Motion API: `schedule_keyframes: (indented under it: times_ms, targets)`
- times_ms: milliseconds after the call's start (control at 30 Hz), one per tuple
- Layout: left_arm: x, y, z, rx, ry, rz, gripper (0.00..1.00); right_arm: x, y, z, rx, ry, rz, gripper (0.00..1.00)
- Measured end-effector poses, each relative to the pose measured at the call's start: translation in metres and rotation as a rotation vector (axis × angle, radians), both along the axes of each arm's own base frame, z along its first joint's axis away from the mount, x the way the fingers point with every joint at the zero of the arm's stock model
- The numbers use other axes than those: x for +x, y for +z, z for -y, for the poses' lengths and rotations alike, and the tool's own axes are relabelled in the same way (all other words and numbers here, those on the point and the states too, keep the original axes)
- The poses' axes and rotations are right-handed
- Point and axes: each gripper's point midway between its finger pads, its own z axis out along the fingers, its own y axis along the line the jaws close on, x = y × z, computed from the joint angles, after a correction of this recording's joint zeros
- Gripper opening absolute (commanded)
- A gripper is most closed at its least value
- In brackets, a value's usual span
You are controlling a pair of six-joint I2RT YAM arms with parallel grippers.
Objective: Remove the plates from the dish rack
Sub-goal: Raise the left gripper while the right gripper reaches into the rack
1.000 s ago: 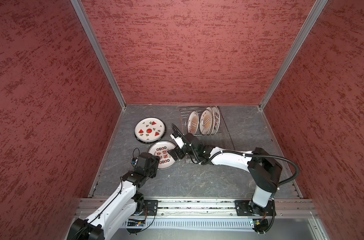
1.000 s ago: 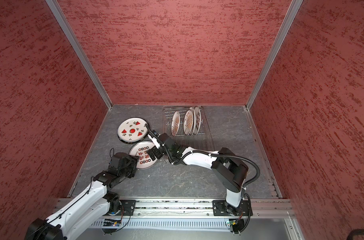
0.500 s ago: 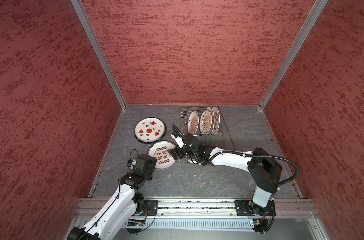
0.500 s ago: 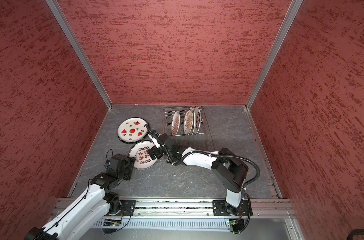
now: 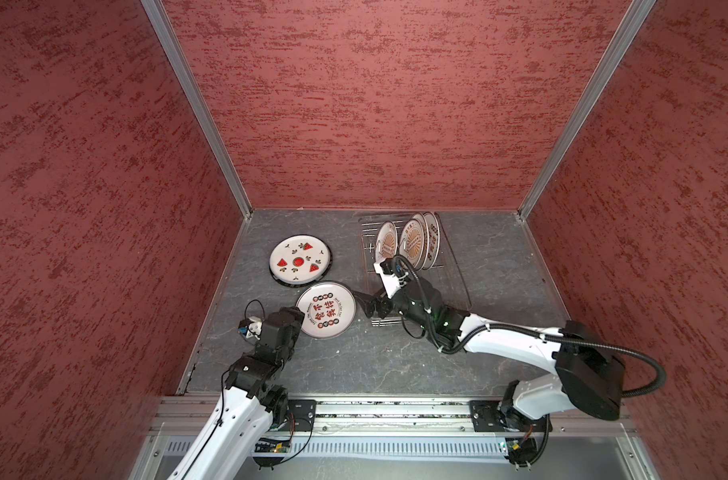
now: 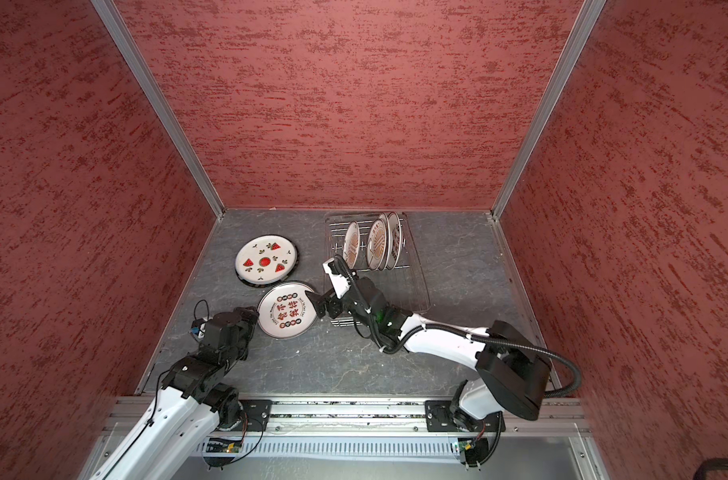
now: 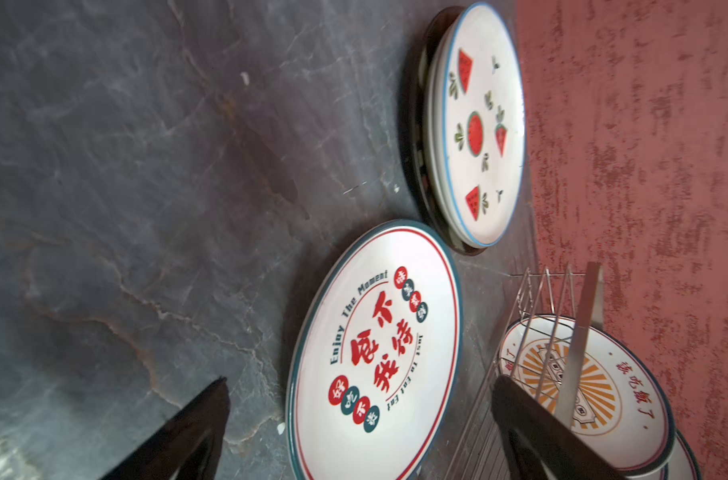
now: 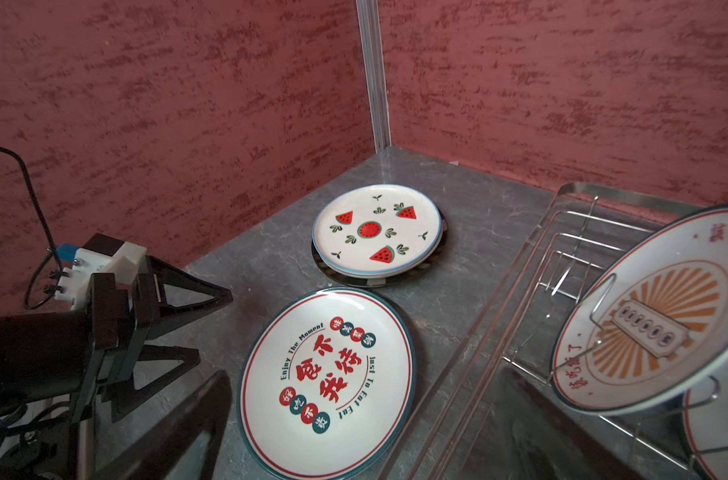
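The dish rack (image 5: 369, 239) lies at the back, and its four plates (image 5: 412, 245) stand on edge, just beyond your right gripper (image 5: 363, 306), which is spread and empty. Your left gripper (image 8: 212, 326), also spread, is farther away, beside the flat lettered plate (image 5: 326, 309).

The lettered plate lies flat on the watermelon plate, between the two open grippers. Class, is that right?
No. The lettered plate lies flat on the table, beside the watermelon plate, not on it; the right wrist view shows this. It is between the open left gripper and right gripper.
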Motion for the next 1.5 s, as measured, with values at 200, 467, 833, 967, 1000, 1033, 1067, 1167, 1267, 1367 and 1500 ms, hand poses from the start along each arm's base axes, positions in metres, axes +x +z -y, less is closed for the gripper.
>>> schedule_keyframes:
  times_ms: [200,467,833,967,1000,1033,1067,1167,1267,1367,1500]
  targets:
    - [0.003,0.017,0.009,0.038,-0.069,0.085,0.99,0.005,0.032,0.045,0.094,-0.085,0.055,0.9]
    - [0.021,0.051,0.049,0.121,-0.236,0.276,0.99,0.035,0.039,0.123,0.15,-0.275,0.051,0.99]
    - [0.035,0.104,0.17,0.276,-0.729,0.641,0.99,0.089,0.023,0.216,0.148,-0.539,-0.056,0.77]
    - [0.034,0.14,0.207,0.279,-0.877,0.754,0.99,0.11,0.033,0.218,0.136,-0.555,-0.085,0.66]
    - [0.034,0.149,0.214,0.276,-0.9,0.779,1.0,0.115,0.036,0.217,0.133,-0.555,-0.087,0.64]
    - [0.034,0.159,0.221,0.273,-0.92,0.808,0.99,0.119,0.039,0.216,0.13,-0.555,-0.09,0.61]
    - [0.033,0.167,0.228,0.266,-0.941,0.835,0.99,0.124,0.041,0.214,0.123,-0.556,-0.096,0.59]
    - [0.035,0.172,0.24,0.256,-0.973,0.865,0.99,0.139,0.039,0.21,0.098,-0.566,-0.124,0.46]
    - [0.039,0.16,0.246,0.265,-0.987,0.833,0.99,0.152,0.025,0.206,0.049,-0.577,-0.168,0.43]
    - [0.043,0.15,0.25,0.272,-0.994,0.809,1.0,0.162,0.007,0.204,0.002,-0.59,-0.214,0.37]
    - [0.048,0.142,0.255,0.274,-0.998,0.794,0.99,0.172,-0.009,0.207,-0.056,-0.628,-0.252,0.32]
